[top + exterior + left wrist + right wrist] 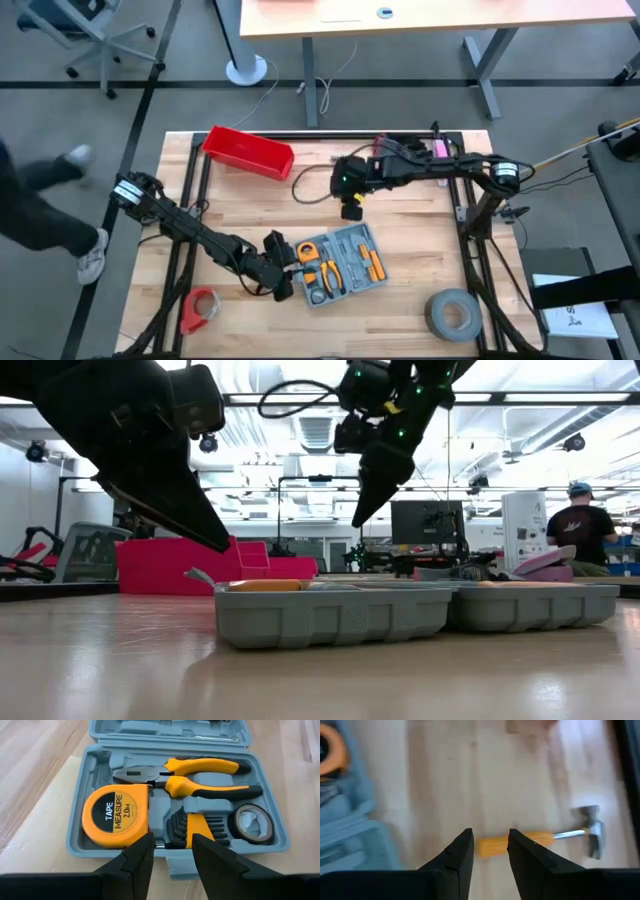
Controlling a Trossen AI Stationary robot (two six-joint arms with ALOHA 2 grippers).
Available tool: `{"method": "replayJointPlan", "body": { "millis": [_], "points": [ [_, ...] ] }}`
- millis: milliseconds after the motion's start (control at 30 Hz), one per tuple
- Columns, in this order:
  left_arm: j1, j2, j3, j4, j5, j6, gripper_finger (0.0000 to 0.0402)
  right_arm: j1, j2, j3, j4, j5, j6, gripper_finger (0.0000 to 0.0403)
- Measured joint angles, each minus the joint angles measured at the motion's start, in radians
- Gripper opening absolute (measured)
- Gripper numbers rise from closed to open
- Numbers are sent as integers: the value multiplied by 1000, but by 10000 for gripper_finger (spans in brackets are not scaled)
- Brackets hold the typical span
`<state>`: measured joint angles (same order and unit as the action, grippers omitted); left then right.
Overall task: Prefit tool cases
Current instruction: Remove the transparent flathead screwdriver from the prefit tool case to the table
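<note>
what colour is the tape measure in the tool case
Orange-yellow round tape measure, black label; clearest in the left wrist view.

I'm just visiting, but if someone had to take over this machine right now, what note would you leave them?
Left gripper: open, empty, by the open tool case.
Right gripper: open, empty, above a hammer lying on the table.
Done: tape measure, pliers, hex keys and a small tape roll sit in the case.
Left: hammer not yet in; case still open.

both arms matte black, jointed, white-collared near the bases; right arm (420,165) shows a green led, yellow tag, looping black cable; fingers (135,862) wedge-shaped.
</note>
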<state>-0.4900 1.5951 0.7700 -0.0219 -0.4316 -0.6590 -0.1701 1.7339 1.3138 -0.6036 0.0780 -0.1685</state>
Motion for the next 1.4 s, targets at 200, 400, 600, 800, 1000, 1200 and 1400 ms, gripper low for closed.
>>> {"method": "replayJointPlan", "body": {
  "millis": [200,400,600,800,1000,1200,1400],
  "points": [
    [-1,0,0,2,8,6,142,99,-4,-1,0,0,22,104],
    [-1,2,0,5,31,33,142,204,-4,-10,-4,-9,-4,115],
    [-1,2,0,5,31,28,142,279,-2,-12,-37,-10,51,118],
    [-1,2,0,4,31,-3,142,306,-2,-12,-141,-7,205,108],
    [-1,2,0,0,31,-11,142,340,-2,-21,-217,-94,202,101],
    [-2,2,0,0,58,-9,142,377,-2,-34,-214,-182,197,105],
    [-2,2,0,1,124,-10,142,410,-1,-82,-215,-192,249,103]
  ]
}}
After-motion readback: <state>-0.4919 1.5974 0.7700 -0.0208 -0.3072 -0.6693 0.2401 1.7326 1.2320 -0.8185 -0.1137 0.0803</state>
